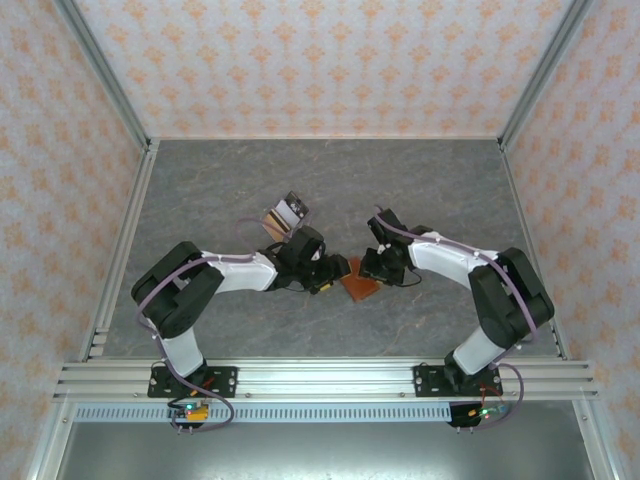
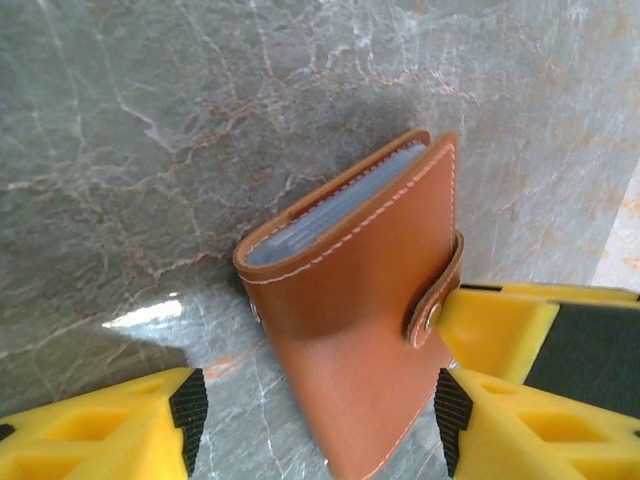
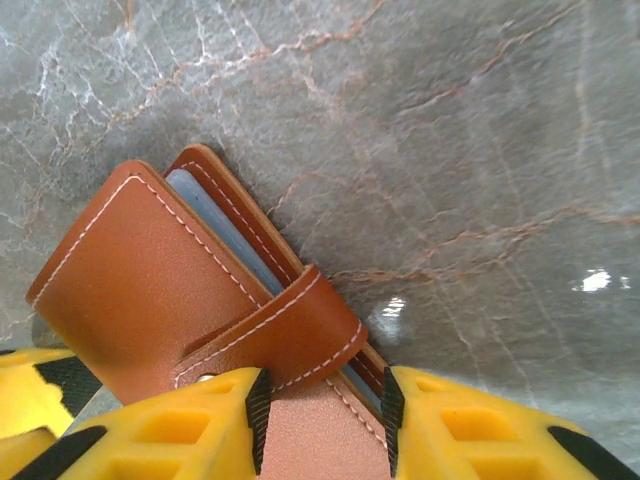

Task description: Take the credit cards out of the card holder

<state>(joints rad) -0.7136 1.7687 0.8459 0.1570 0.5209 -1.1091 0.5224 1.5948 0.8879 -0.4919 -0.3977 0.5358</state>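
Observation:
The card holder (image 1: 360, 288) is a reddish-brown leather wallet on the grey marble table between my two grippers. It is closed, with its snap strap (image 2: 438, 300) fastened. Pale blue-grey lining (image 2: 330, 212) shows at its open edge, and the credit cards are out on the table behind my left gripper. My right gripper (image 3: 325, 418) is shut on the card holder (image 3: 150, 290), its pads pressing the strap (image 3: 290, 325) and the back edge. My left gripper (image 2: 320, 410) straddles the holder's (image 2: 355, 300) lower end, open. Its right pad (image 2: 452, 420) is near the leather, and a clear gap shows beside the left pad (image 2: 190, 405).
A fanned group of tan, white and black credit cards sits just behind the left wrist. A right-gripper finger (image 2: 500, 325) rests against the snap in the left wrist view. Patterned walls and metal rails (image 1: 125, 250) bound the table.

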